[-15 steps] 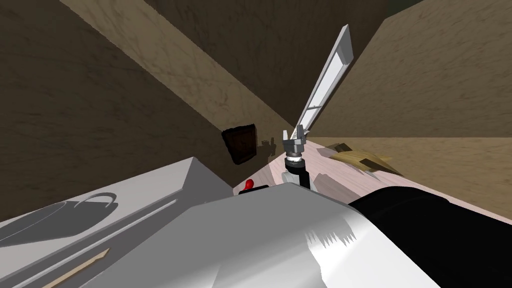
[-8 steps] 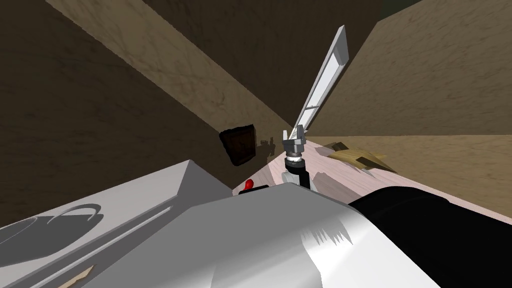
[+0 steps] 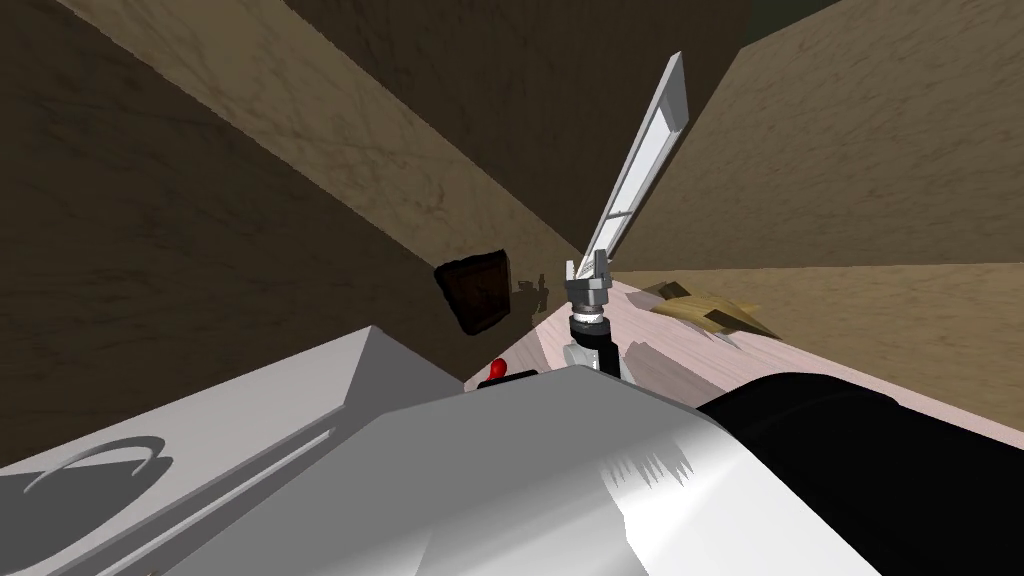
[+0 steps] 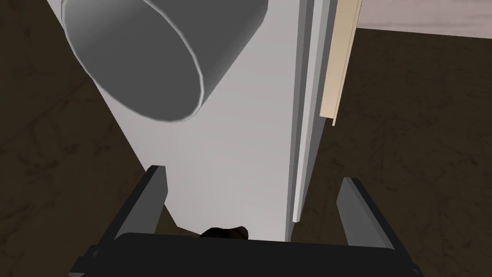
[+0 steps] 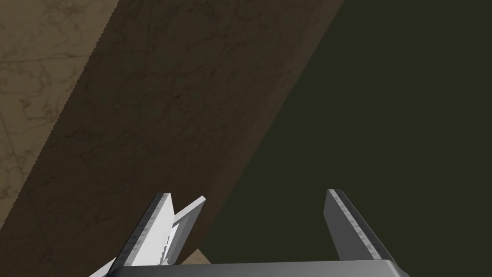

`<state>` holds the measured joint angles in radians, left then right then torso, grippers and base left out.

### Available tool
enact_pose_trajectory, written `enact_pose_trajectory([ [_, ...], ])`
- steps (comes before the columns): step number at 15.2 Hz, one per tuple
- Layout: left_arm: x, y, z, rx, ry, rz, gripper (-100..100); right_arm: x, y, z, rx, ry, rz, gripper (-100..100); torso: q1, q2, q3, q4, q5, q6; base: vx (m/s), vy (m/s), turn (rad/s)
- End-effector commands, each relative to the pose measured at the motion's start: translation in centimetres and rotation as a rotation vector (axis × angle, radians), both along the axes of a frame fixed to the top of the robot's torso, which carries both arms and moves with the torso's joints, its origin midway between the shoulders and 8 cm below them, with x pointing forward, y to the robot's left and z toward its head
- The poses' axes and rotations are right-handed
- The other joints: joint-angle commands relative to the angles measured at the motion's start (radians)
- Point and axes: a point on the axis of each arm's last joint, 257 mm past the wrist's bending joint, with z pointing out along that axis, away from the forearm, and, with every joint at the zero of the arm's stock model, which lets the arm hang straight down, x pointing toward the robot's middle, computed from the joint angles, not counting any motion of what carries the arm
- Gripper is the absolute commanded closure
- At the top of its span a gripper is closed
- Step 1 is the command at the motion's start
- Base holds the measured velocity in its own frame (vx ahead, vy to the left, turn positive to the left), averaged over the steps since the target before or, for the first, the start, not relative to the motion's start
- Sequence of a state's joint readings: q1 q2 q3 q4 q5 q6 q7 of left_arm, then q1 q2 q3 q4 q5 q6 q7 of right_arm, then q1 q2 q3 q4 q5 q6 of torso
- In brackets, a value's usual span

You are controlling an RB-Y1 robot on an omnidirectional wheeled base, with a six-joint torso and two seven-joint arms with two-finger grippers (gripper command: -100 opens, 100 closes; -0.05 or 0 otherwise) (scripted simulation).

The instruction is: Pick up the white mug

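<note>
Left pincer (image 4: 252,174) spread wide, nothing between fingers, hovering at end of white bench (image 4: 250,120). Grey mug (image 4: 144,53) sits on bench ahead of pincer, clear of both fingers, by bench edge opposite beige strip (image 4: 341,62). Mug's open mouth faces my hand. Right pincer (image 3: 585,268) raised out front, fingers spread, holding nothing.

Past the left gripper (image 4: 253,173) fingers — a smooth, matt grey cylindrical mug (image 4: 137,62) on an equally matt pale grey slab (image 4: 240,139).
</note>
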<state>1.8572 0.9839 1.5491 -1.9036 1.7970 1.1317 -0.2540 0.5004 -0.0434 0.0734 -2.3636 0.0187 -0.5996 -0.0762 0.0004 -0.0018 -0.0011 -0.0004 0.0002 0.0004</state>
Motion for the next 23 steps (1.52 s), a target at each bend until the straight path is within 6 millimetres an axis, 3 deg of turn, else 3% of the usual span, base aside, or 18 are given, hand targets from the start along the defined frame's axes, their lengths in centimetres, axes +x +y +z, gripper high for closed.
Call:
enact_pose_trajectory([
  [1,0.1,-0.7,-0.1,-0.029,0.011,-0.002,-100,0.0,0.0,0.0,0.000,0.000,0.000,0,0.000,0.000,0.000,0.000,0.000,0.000,0.005,0.012,-0.020],
  [11,1.0,-6.6,-0.8,-0.254,0.172,-0.044,-100,0.0,0.0,0.0,0.000,0.000,0.000,0,0.001,0.002,0.001,0.000,0.000,0.000,0.003,0.022,-0.042],
  [14,1.0,-7.5,-1.0,-0.290,0.199,-0.049,-100,0.0,0.0,0.0,0.000,0.000,0.000,0,0.000,0.002,0.001,0.001,0.000,0.000,0.003,0.020,-0.035],
  [20,0.6,-6.1,-3.0,-0.274,0.187,-0.039,-100,0.0,0.0,0.0,0.000,0.000,0.000,0,0.000,0.002,0.001,0.001,0.000,-0.001,0.003,0.006,-0.008],
  [21,0.7,-6.2,-2.6,-0.275,0.188,-0.040,-100,0.0,0.0,0.0,0.000,0.000,0.000,0,-0.001,0.002,0.002,0.001,0.000,-0.001,0.000,0.000,0.000],
  [22,0.7,-6.1,-2.7,-0.275,0.187,-0.040,100,0.0,0.0,0.0,0.000,0.000,0.000,0,-0.001,0.002,0.002,0.001,0.000,-0.001,0.000,0.000,0.000],
  [23,0.7,-6.1,-2.7,-0.274,0.187,-0.040,100,0.0,0.0,0.0,0.000,0.000,0.000,0,-0.001,0.002,0.002,0.001,0.000,-0.001,0.000,0.000,0.000],
])
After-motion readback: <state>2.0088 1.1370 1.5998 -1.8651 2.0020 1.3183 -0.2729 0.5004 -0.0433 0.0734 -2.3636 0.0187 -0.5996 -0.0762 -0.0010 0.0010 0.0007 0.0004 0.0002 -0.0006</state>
